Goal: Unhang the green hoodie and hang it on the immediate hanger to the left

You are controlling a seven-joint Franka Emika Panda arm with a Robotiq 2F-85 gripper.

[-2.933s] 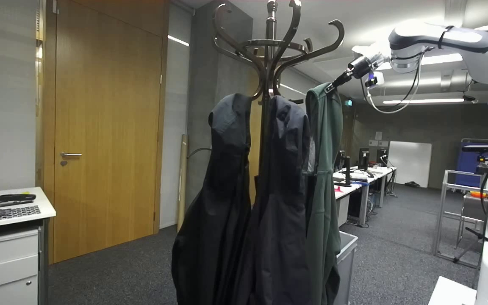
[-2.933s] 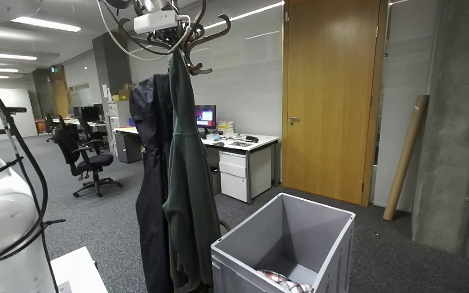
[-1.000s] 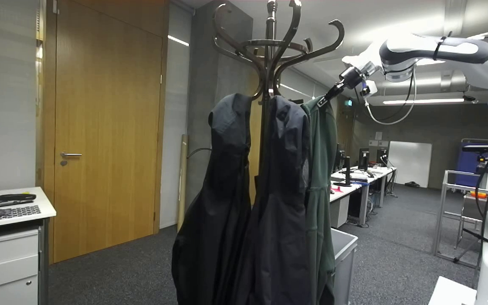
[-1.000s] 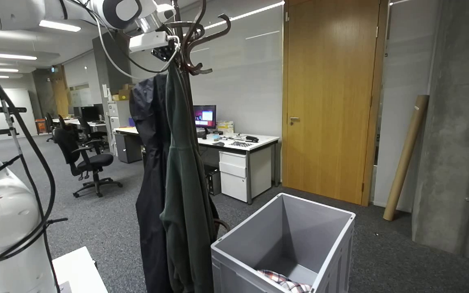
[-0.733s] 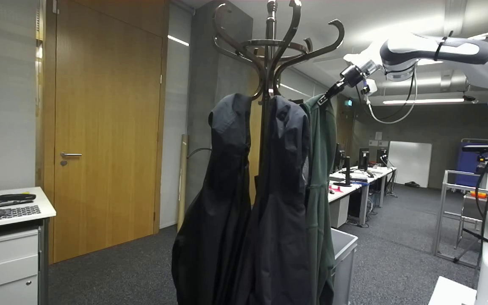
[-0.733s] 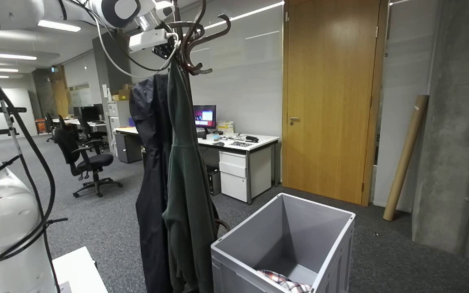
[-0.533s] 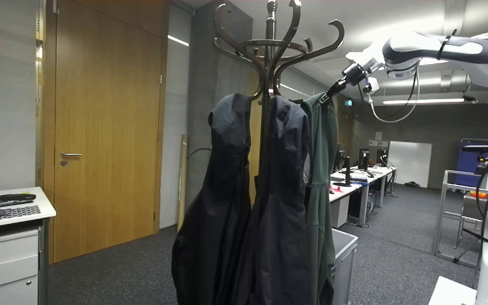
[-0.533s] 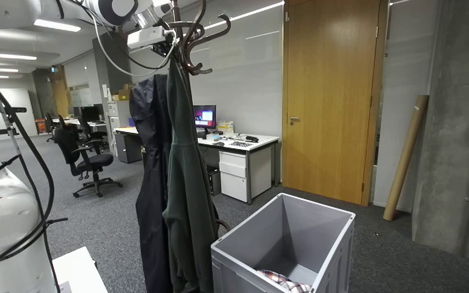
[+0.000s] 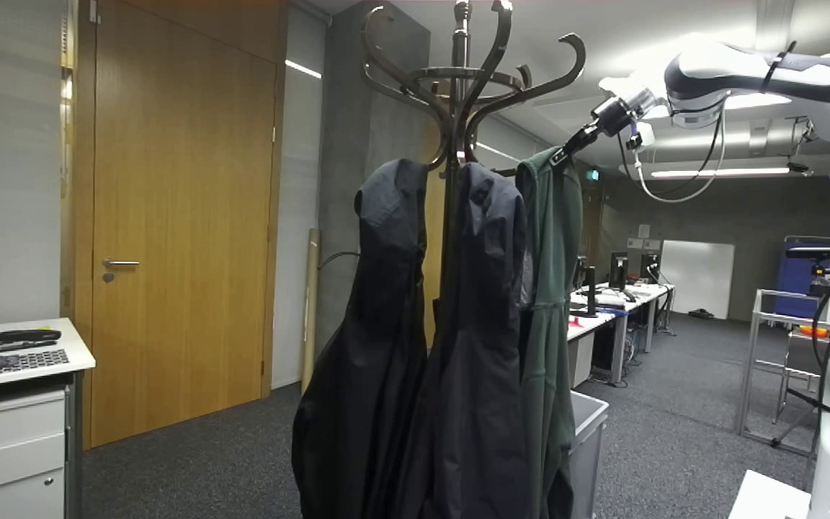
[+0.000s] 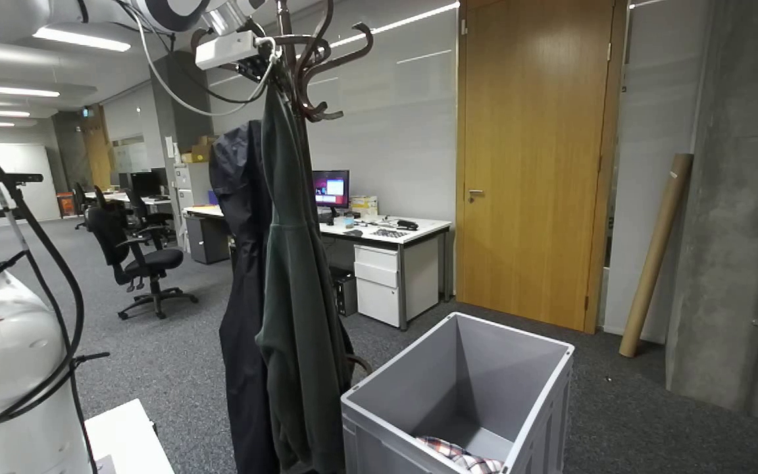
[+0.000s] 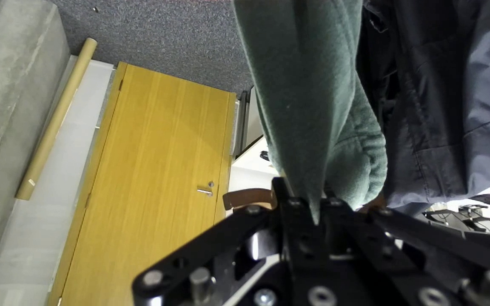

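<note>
Within the gripper (image 11: 314, 202), the pinched green hoodie (image 11: 304, 97) is partly hidden.

The hoodie (image 10: 297, 283) is muted dark green, one coat (image 9: 483, 339) dark navy, the other coat (image 9: 368, 346) near-black. The gripper (image 9: 559, 156) is black, the coat stand (image 9: 460, 73) dark brown, the door (image 10: 527, 164) honey-yellow. The bin (image 10: 379, 447) is grey, the cloth (image 10: 459, 455) plaid (reddish and dark lines on white).

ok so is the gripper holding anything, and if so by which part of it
The gripper holds the green hoodie, pinched near its very top; whether that part is hood or collar, I can't tell.
</note>
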